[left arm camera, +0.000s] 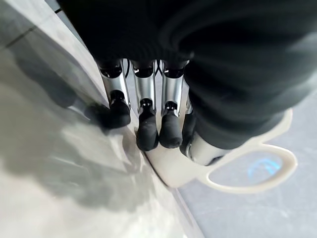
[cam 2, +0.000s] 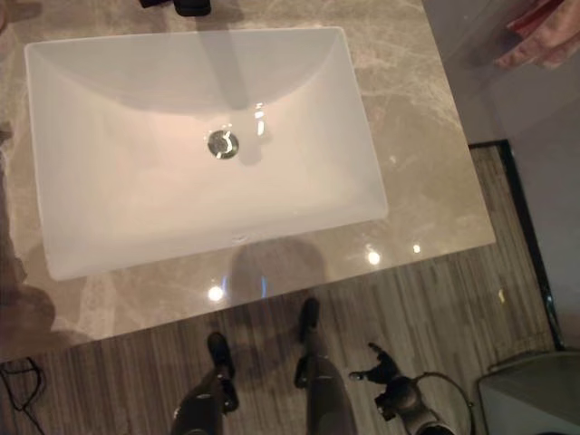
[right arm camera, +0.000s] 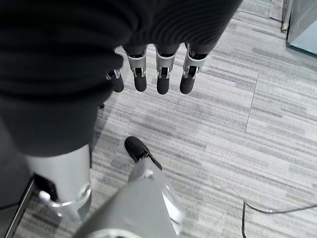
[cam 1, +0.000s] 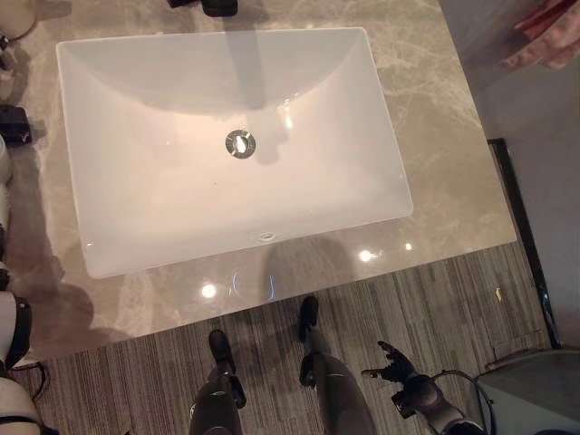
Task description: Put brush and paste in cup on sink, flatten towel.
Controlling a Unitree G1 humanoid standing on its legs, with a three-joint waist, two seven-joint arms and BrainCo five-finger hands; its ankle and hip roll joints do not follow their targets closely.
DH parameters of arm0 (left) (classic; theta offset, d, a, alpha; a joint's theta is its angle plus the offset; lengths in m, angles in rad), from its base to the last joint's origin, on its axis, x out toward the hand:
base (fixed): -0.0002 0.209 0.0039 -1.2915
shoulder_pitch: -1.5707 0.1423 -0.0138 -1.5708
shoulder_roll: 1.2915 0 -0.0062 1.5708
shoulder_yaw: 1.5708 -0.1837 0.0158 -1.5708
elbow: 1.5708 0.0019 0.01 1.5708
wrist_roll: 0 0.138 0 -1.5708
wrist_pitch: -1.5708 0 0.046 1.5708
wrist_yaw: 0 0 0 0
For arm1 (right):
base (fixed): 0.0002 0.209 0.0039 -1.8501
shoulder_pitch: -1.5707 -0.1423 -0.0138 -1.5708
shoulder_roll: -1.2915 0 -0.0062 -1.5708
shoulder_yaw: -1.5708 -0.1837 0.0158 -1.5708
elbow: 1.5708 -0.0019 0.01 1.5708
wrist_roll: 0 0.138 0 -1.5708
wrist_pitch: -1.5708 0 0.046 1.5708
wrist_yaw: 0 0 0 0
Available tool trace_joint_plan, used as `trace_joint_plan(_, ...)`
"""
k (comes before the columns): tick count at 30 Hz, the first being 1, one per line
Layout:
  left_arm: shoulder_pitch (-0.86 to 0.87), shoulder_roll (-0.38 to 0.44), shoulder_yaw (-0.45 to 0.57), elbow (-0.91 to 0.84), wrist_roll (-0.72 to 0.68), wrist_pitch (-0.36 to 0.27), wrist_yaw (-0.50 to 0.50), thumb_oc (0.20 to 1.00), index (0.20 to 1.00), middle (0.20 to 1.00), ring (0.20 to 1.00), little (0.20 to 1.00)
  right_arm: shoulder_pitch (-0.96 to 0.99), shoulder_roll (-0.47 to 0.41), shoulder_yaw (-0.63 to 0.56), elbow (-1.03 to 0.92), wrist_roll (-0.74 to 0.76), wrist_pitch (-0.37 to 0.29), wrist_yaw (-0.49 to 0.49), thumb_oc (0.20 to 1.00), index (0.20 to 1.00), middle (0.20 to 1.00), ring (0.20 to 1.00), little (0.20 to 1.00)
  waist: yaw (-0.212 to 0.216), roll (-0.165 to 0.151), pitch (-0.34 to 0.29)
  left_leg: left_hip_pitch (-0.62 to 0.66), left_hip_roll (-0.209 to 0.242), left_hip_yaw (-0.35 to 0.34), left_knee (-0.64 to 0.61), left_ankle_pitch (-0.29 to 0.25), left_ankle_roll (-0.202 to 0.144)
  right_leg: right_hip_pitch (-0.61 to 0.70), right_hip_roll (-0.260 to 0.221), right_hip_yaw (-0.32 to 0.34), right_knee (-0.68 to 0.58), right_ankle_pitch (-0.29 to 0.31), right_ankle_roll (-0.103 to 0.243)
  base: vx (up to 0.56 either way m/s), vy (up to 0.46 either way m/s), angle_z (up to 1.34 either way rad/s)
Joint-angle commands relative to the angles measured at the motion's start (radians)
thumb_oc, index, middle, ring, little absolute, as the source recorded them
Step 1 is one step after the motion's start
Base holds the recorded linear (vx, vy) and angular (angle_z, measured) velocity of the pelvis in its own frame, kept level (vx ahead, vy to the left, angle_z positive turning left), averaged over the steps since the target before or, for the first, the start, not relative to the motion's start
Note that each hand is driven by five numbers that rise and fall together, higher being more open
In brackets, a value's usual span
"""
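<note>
Cream cup (left arm camera: 171,171) with a loop handle sits at the desk (cam 1: 435,109) edge, and the left hand (left arm camera: 143,99) rests curled, closed fingers against it. The white sink (cam 1: 227,54) lies centre. A pink cloth (cam 1: 548,36), possibly the towel, sits far right. The right hand (cam 1: 394,362) hangs released over the floor. We advise steadying the cup upright before loading it.

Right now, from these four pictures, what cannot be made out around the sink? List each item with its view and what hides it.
1. Cream handled cup, left wrist view: its body is hidden by the left hand; the grip cannot be told.
2. Pink cloth, left eye view: cut off by the top right corner.
3. Dark fitting behind the sink: cut off by the top edge.
</note>
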Motion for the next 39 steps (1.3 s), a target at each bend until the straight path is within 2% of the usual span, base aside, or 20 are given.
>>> trace_joint_plan(1,0.046,0.001,0.069,-0.012,0.087,-0.020,0.048,0.200,0.200,0.200,0.200,0.200,-0.032,-0.040,-0.037,0.012,0.015,-0.017,0.000,1.000,1.000,1.000,1.000,1.000,0.019,0.057,0.021,0.006,-0.039,-0.117,-0.022,0.008,0.004,0.251,-0.105,-0.041,0.015,-0.003,0.186,0.01,0.025,0.12)
trace_joint_plan(4,0.139,0.011,0.112,-0.091,0.173,-0.020,0.075,0.200,0.200,0.200,0.200,0.200,-0.037,-0.033,-0.039,0.020,0.011,-0.019,-0.007,1.000,1.000,1.000,1.000,1.000,0.028,0.059,0.019,0.019,-0.042,-0.124,-0.018,0.002,0.008,0.262,-0.108,-0.036,0.031,-0.025,0.186,0.01,0.028,0.00)
trace_joint_plan(5,0.251,0.006,0.182,-0.187,0.225,-0.024,0.094,0.200,0.200,0.200,0.200,0.200,-0.039,-0.030,-0.054,0.027,0.004,-0.020,-0.013,1.000,1.000,1.000,1.000,1.000,0.037,0.056,0.020,0.019,-0.054,-0.120,-0.011,0.019,0.020,0.261,-0.122,-0.038,0.058,-0.032,0.186,-0.03,0.047,-0.14)
trace_joint_plan(7,0.399,-0.013,0.285,-0.279,0.263,-0.029,0.107,0.200,0.200,0.200,0.200,0.200,-0.033,-0.033,-0.069,0.034,-0.001,-0.020,-0.020,1.000,1.000,1.000,1.000,1.000,0.042,0.067,0.013,0.041,-0.064,-0.128,-0.012,0.010,0.028,0.268,-0.128,-0.034,0.098,-0.051,0.186,0.03,0.076,-0.02)
trace_joint_plan(11,0.603,-0.077,0.411,-0.407,0.300,-0.042,0.093,0.200,0.200,0.200,0.200,0.200,-0.020,-0.039,-0.101,0.057,-0.027,-0.012,-0.017,1.000,1.000,1.000,1.000,1.000,0.058,0.088,-0.002,0.098,-0.089,-0.145,-0.014,-0.010,0.043,0.291,-0.138,-0.032,0.169,-0.076,0.186,0.07,0.105,0.18)
trace_joint_plan(17,0.752,-0.146,0.503,-0.513,0.327,-0.049,0.062,0.200,0.200,0.200,0.200,0.200,-0.012,-0.044,-0.143,0.110,-0.054,0.004,-0.014,1.000,1.000,1.000,1.000,1.000,0.065,0.138,-0.007,0.216,-0.109,-0.152,-0.050,-0.032,0.081,0.250,-0.157,-0.054,0.415,-0.062,0.186,0.04,0.176,0.22)
trace_joint_plan(18,0.755,-0.147,0.506,-0.515,0.327,-0.049,0.061,0.200,0.200,0.200,0.200,0.200,-0.012,-0.044,-0.142,0.110,-0.054,0.004,-0.014,1.000,1.000,1.000,1.000,1.000,0.064,0.138,-0.006,0.218,-0.110,-0.152,-0.051,-0.031,0.081,0.250,-0.158,-0.053,0.417,-0.063,0.186,0.01,0.135,0.06)
trace_joint_plan(19,0.784,-0.156,0.527,-0.547,0.331,-0.050,0.057,0.200,0.200,0.200,0.200,0.200,-0.013,-0.046,-0.149,0.114,-0.053,0.004,-0.013,1.000,1.000,1.000,1.000,1.000,0.067,0.150,-0.003,0.233,-0.105,-0.151,-0.049,-0.038,0.086,0.234,-0.144,-0.070,0.473,-0.080,0.186,0.02,0.179,-0.06)
trace_joint_plan(20,0.786,-0.177,0.522,-0.555,0.329,-0.054,0.052,0.200,0.200,0.200,0.200,0.200,-0.009,-0.043,-0.145,0.124,-0.053,-0.002,-0.010,1.000,1.000,1.000,1.000,1.000,0.040,0.173,0.003,0.271,-0.100,-0.160,-0.060,-0.041,0.091,0.147,-0.064,-0.024,0.510,-0.162,0.171,0.02,0.177,-0.09)
trace_joint_plan(23,0.798,-0.186,0.527,-0.554,0.331,-0.055,0.048,0.200,0.200,0.200,0.200,0.200,-0.003,-0.046,-0.138,0.134,-0.060,0.001,-0.003,1.000,1.000,1.000,1.000,1.000,0.038,0.175,0.000,0.295,-0.108,-0.155,-0.076,-0.040,0.088,0.107,-0.052,-0.063,0.459,-0.196,0.163,0.11,0.091,0.06)
trace_joint_plan(24,0.813,-0.186,0.544,-0.550,0.335,-0.056,0.050,0.200,0.200,0.200,0.200,0.200,0.001,-0.045,-0.133,0.150,-0.076,0.004,-0.002,1.000,1.000,1.000,1.000,1.000,0.060,0.168,-0.011,0.308,-0.114,-0.147,-0.096,-0.051,0.078,0.119,-0.084,-0.127,0.391,-0.207,0.173,0.07,-0.108,0.20)
trace_joint_plan(25,0.830,-0.190,0.553,-0.555,0.340,-0.053,0.042,0.200,0.200,0.200,0.200,0.200,0.003,-0.039,-0.131,0.163,-0.084,0.004,-0.001,1.000,1.000,1.000,1.000,1.000,0.043,0.163,-0.016,0.299,-0.106,-0.166,-0.098,-0.033,0.067,0.132,-0.070,-0.153,0.318,-0.190,0.157,0.09,-0.155,0.22)
trace_joint_plan(28,0.837,-0.186,0.541,-0.543,0.343,-0.048,0.024,0.200,0.200,0.200,0.200,0.200,0.017,-0.031,-0.120,0.175,-0.096,0.012,0.006,1.000,1.000,1.000,1.000,1.000,0.046,0.141,-0.035,0.298,-0.103,-0.186,-0.098,-0.032,0.045,0.187,-0.050,-0.178,0.215,-0.221,0.153,0.07,-0.208,0.31)
trace_joint_plan(29,0.825,-0.196,0.516,-0.532,0.328,-0.052,0.014,0.200,0.200,0.200,0.200,0.200,0.014,-0.033,-0.118,0.186,-0.087,0.012,-0.002,1.000,1.000,1.000,1.000,1.000,0.045,0.134,-0.048,0.280,-0.097,-0.192,-0.098,-0.032,0.031,0.203,-0.019,-0.164,0.197,-0.248,0.135,0.08,-0.227,0.55)
trace_joint_plan(30,0.828,-0.193,0.519,-0.525,0.317,-0.053,0.008,0.200,0.200,0.200,0.200,0.200,0.012,-0.036,-0.121,0.194,-0.086,0.015,-0.001,1.000,1.000,1.000,1.000,1.000,0.051,0.132,-0.059,0.279,-0.085,-0.188,-0.098,-0.032,0.022,0.214,-0.014,-0.189,0.185,-0.270,0.128,0.10,-0.207,0.55)
trace_joint_plan(34,0.844,-0.209,0.529,-0.507,0.295,-0.049,0.006,0.200,0.200,0.200,0.200,0.200,0.014,-0.055,-0.127,0.186,-0.082,0.014,-0.006,1.000,1.000,1.000,1.000,1.000,0.047,0.133,-0.074,0.304,-0.081,-0.183,-0.098,-0.046,0.017,0.246,0.008,-0.200,0.153,-0.297,0.108,0.13,-0.090,0.20)
trace_joint_plan(36,0.857,-0.223,0.540,-0.509,0.288,-0.050,0.004,0.200,0.200,0.200,0.200,0.200,0.017,-0.064,-0.130,0.178,-0.080,0.012,-0.007,1.000,1.000,1.000,1.000,1.000,0.046,0.137,-0.072,0.321,-0.080,-0.179,-0.070,-0.056,0.017,0.262,0.015,-0.202,0.143,-0.315,0.096,0.11,-0.063,-0.11)
trace_joint_plan(37,0.860,-0.241,0.546,-0.508,0.275,-0.053,0.011,0.200,0.200,0.200,0.200,0.200,0.012,-0.076,-0.131,0.160,-0.069,0.009,-0.010,1.000,1.000,1.000,1.000,1.000,0.042,0.132,-0.062,0.284,-0.081,-0.171,0.050,-0.087,0.009,0.271,0.018,-0.198,0.136,-0.326,0.082,0.03,-0.109,-0.12)
trace_joint_plan(38,0.857,-0.261,0.548,-0.511,0.265,-0.057,0.013,0.200,0.200,0.200,0.200,0.200,-0.001,-0.092,-0.140,0.154,-0.056,0.004,-0.019,1.000,1.000,1.000,1.000,1.000,0.055,0.125,-0.038,0.202,-0.075,-0.175,0.193,-0.065,-0.025,0.308,0.027,-0.190,0.104,-0.340,0.061,0.03,-0.110,-0.07)
trace_joint_plan(39,0.855,-0.261,0.548,-0.511,0.266,-0.057,0.014,0.200,0.200,0.200,0.200,0.200,-0.002,-0.093,-0.141,0.155,-0.055,0.004,-0.019,1.000,1.000,1.000,1.000,1.000,0.054,0.127,-0.038,0.197,-0.073,-0.176,0.201,-0.069,-0.025,0.308,0.028,-0.191,0.103,-0.339,0.060,0.09,-0.083,-0.06)
